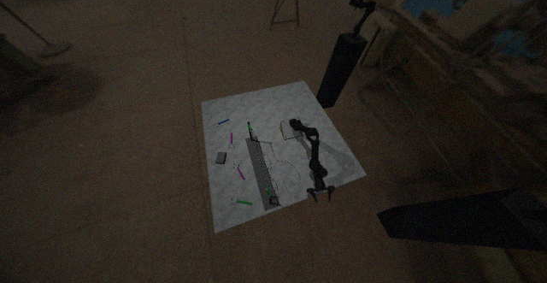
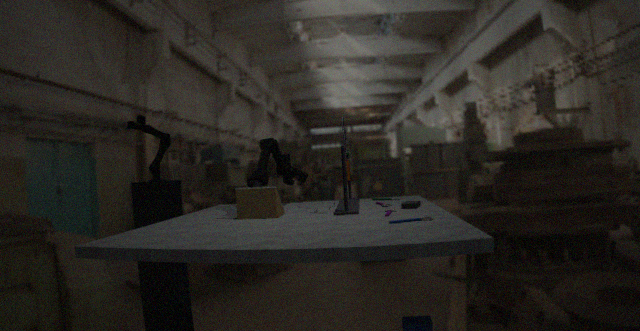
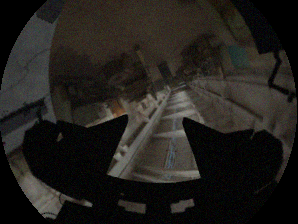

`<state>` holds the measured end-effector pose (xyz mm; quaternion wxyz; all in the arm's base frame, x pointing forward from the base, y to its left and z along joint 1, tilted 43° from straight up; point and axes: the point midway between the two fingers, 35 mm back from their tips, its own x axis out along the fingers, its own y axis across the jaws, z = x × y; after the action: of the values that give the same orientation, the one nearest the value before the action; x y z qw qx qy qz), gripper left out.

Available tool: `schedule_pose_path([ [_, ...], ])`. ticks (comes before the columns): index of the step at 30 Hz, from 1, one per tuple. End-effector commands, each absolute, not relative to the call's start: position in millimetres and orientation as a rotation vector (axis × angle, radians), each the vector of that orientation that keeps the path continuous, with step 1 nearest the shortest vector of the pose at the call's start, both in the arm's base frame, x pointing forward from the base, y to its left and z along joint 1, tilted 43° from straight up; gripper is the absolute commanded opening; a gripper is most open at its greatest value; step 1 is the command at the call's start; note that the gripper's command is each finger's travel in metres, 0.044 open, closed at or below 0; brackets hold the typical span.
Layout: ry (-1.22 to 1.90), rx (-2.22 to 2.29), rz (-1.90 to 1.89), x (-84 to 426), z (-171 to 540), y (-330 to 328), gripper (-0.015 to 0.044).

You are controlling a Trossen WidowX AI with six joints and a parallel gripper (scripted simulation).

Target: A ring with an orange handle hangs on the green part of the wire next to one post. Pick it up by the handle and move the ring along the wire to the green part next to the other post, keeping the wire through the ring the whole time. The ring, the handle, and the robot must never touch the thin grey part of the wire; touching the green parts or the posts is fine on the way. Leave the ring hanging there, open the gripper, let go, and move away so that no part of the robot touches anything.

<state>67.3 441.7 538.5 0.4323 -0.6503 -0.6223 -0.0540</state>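
The orange handle (image 2: 349,167) shows upright just right of the dark post (image 2: 344,181) in the exterior view. Its ring is too small and dark to make out, and I cannot tell which post it hangs beside. In the top view the grey base strip (image 1: 259,163) bears the wire stand, with one green part (image 1: 250,129) at the far end and another green part (image 1: 268,191) at the near end. My gripper (image 1: 322,199) (image 3: 155,119) is open and empty, beyond the table's near edge and right of the near post. No handle is between the fingers.
Left of the stand lie a blue-handled ring (image 1: 223,121), two magenta handles (image 1: 232,138) (image 1: 240,173), a green handle (image 1: 244,203) and a grey block (image 1: 220,158). A yellowish block (image 2: 257,203) stands by the arm's base. Another arm (image 2: 162,146) stands on a dark pedestal beyond the table.
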Motion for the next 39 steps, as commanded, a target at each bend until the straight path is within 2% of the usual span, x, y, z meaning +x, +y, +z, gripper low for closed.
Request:
schedule_pose_path([
  [1,-1.546,-1.617,-0.125,68.1,538.1,442.0,0.0374],
  [9,-1.275,-1.396,0.211,103.8,515.8,452.8,0.0164],
  [23,-0.699,-0.845,0.507,168.6,468.7,457.3,0.0160],
  [39,-0.184,-0.092,0.409,227.9,419.9,443.6,0.0160],
])
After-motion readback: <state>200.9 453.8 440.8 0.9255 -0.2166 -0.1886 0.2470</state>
